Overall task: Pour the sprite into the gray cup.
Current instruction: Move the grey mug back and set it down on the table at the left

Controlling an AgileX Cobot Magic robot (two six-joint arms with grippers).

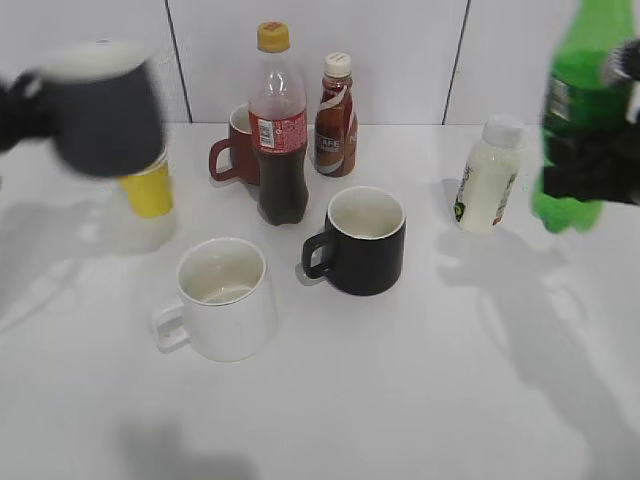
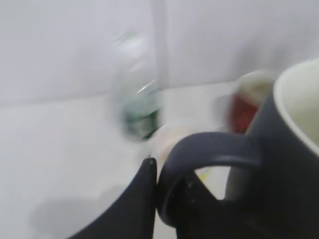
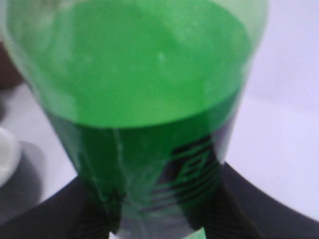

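Observation:
The gray cup [image 1: 105,110] hangs in the air at the far left, blurred by motion. My left gripper [image 1: 15,110] is shut on its loop handle; the left wrist view shows the cup [image 2: 284,164] at the right with its off-white inside, and the jaws [image 2: 167,186] clamped on the handle. The sprite [image 1: 585,110], a tall green bottle, is lifted at the far right. My right gripper [image 1: 590,160] is shut on its lower body. The right wrist view is filled by the bottle [image 3: 139,94] between the jaws [image 3: 157,209].
On the white table stand a cola bottle with yellow cap [image 1: 279,125], a brown coffee bottle [image 1: 336,115], a red mug [image 1: 236,150], a black mug [image 1: 362,240], a white mug [image 1: 220,298], a yellow-banded container [image 1: 147,195] and a small white bottle [image 1: 488,175].

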